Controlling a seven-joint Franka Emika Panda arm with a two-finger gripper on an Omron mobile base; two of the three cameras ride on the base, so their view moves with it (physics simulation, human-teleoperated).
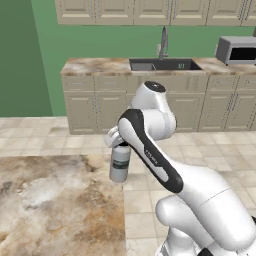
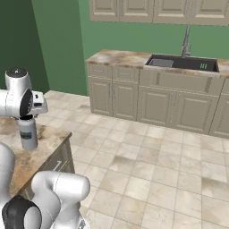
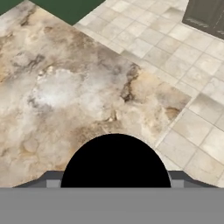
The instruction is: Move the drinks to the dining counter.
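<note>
A pale grey bottle [image 1: 120,164] [image 2: 28,134] with a black cap [image 3: 116,162] and a dark label hangs upright from my gripper [image 1: 119,144] [image 2: 27,118] [image 3: 116,181], which is shut on its top. It is over the corner of the dining counter [image 1: 55,205] [image 2: 50,144] [image 3: 65,87], a marbled beige-and-brown slab, close to the edge beside the floor. Its base is well above the stone. My forearm hides most of the fingers in the left base view.
Across the tiled floor [image 1: 210,150] [image 2: 156,161] runs a back counter with beige cabinets, a sink [image 1: 162,65] [image 2: 181,62] with a faucet, and a microwave [image 1: 236,49] at its right end. Green walls stand behind.
</note>
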